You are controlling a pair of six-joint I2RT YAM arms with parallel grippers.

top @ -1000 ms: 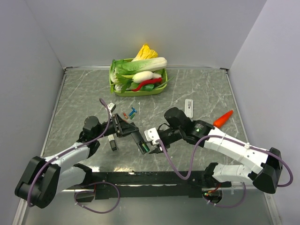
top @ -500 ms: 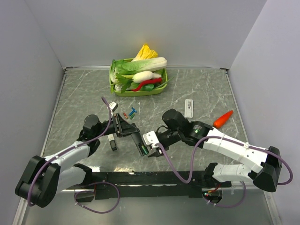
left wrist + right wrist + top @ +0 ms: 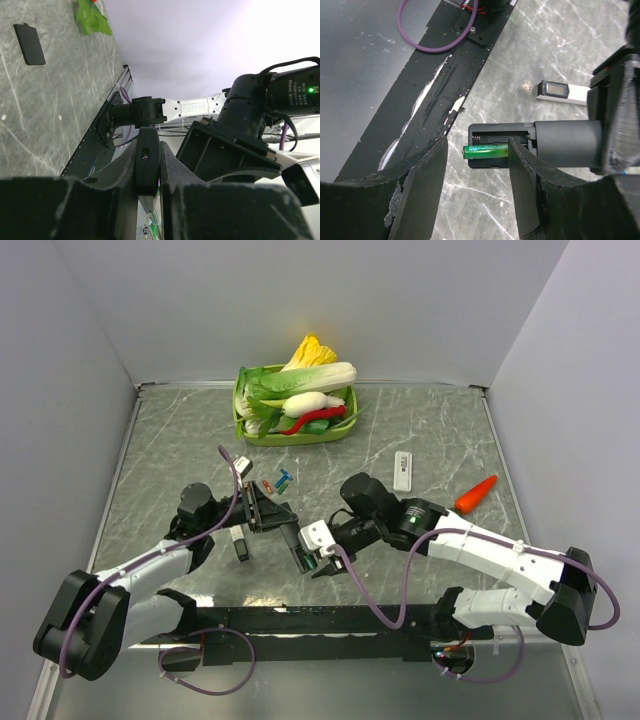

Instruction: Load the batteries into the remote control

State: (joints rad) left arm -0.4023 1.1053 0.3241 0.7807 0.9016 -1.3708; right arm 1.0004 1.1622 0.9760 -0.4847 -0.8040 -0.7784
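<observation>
Near the counter's front edge, the left hand (image 3: 285, 530) is clamping the black remote (image 3: 555, 144) steady; the right hand (image 3: 322, 560) has been edging nearer, its fingers open around a green battery (image 3: 486, 151) in the open compartment, nearly seated.

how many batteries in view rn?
4. One green battery between the right gripper fingers at the black remote's open compartment. One red, one blue and one green loose on the table, below the basket. Others may be hidden.
</observation>
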